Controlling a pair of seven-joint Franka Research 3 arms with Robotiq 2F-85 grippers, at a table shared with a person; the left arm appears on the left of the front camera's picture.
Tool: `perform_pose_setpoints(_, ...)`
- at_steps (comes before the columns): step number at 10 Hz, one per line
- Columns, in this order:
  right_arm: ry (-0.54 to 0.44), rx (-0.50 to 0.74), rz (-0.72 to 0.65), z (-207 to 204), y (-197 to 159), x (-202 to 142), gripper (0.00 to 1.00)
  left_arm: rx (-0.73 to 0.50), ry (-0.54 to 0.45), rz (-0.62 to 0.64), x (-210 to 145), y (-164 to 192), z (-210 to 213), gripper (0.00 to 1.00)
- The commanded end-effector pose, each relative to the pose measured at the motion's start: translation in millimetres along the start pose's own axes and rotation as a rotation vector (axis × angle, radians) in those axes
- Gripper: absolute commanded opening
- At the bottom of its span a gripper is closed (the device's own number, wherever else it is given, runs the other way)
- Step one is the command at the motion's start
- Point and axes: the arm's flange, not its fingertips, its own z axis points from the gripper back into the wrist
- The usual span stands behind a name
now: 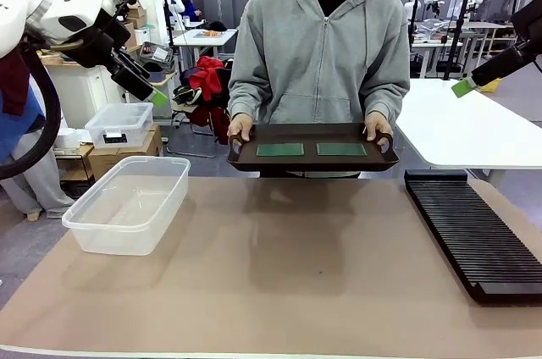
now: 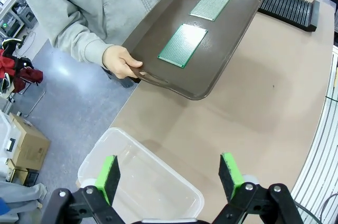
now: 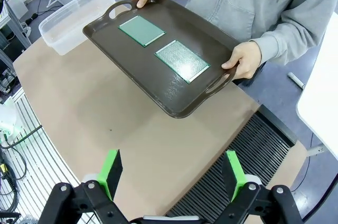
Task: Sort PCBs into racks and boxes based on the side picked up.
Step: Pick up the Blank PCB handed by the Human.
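Now | brown tray [image 1: 313, 163]: two PCBs [image 1: 280, 149] flat inside | person [image 1: 318, 46] holding it

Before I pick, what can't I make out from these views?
- PCBs on the tray: front view, too small to tell which face is up.
- rack: front view, near right corner cut off by the picture's edge.
- tub: left wrist view, near end cut off at the bottom edge, behind the left end effector.
- rack's near part: right wrist view, behind the right end effector.
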Motion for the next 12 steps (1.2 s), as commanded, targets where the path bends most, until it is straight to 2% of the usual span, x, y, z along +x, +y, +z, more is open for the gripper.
perform_pose_setpoints(1, 0.000, 0.002, 0.000, -0.2, 0.2, 0.2, 1.00, -0.006, 0.004, -0.002, -0.5, -0.7, -0.5, 1.00)
perform_pose_setpoints(12, 0.000, 0.002, 0.000, -0.2, 0.2, 0.2, 1.00, -0.006, 0.004, -0.002, -0.5, -0.7, -0.5, 1.00)
